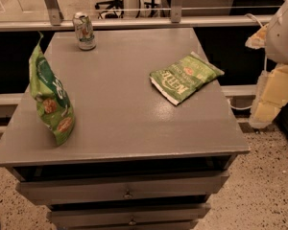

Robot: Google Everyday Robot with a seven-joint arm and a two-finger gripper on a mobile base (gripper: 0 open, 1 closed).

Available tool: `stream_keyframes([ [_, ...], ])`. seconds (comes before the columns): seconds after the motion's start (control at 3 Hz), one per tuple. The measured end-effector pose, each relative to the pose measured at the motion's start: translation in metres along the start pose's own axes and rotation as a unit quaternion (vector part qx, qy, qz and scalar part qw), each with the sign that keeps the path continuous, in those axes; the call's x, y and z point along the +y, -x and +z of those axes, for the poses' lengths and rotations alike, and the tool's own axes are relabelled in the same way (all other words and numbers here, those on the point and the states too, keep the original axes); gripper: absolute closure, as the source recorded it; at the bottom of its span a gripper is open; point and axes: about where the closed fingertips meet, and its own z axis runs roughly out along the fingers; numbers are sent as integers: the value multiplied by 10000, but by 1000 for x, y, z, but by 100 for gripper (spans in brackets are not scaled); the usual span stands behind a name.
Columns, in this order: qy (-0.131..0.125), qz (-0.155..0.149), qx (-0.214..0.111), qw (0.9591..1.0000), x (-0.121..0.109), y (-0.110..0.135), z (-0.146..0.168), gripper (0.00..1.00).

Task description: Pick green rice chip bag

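Observation:
The green rice chip bag stands upright near the left edge of the grey cabinet top. It is puffy and bright green, with a dark green band and round brownish pictures. My gripper hangs at the far right of the view, beyond the cabinet's right edge and below the white arm housing. It is far from the bag and holds nothing that I can see.
A flat green-and-white Kettle bag lies on the right part of the top. A soda can stands at the back left. Drawers are below the front edge. A rail runs behind the cabinet.

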Motion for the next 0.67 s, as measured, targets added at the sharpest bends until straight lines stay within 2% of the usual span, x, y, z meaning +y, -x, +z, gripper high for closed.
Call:
stream_keyframes([
  [0.67,-13,-5,-76,10000,-1,4,1,0],
])
